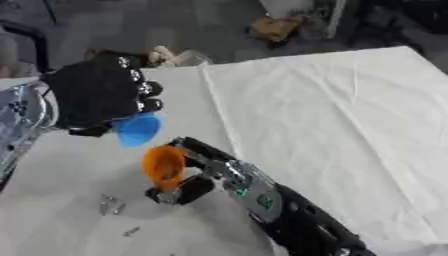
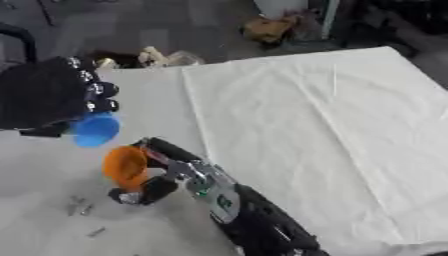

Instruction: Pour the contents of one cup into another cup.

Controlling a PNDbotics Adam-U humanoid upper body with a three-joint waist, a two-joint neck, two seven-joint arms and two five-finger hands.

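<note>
My left hand [image 1: 96,95] is curled round a blue cup [image 1: 137,129], which is tipped with its mouth facing down and to the right. Just below it my right hand [image 1: 199,172] is shut on an orange cup [image 1: 164,165], tilted with its opening toward the left. The blue cup's rim hangs a little above the orange cup's rim. A few small shiny bits [image 1: 111,205] lie on the white cloth [image 1: 332,125] under the cups. What is inside the blue cup is hidden.
The white cloth covers the table, with a crease running down its middle and wide bare cloth to the right. Beyond the far edge, a brown bag [image 1: 275,27] and pale clutter [image 1: 171,57] sit on the dark floor.
</note>
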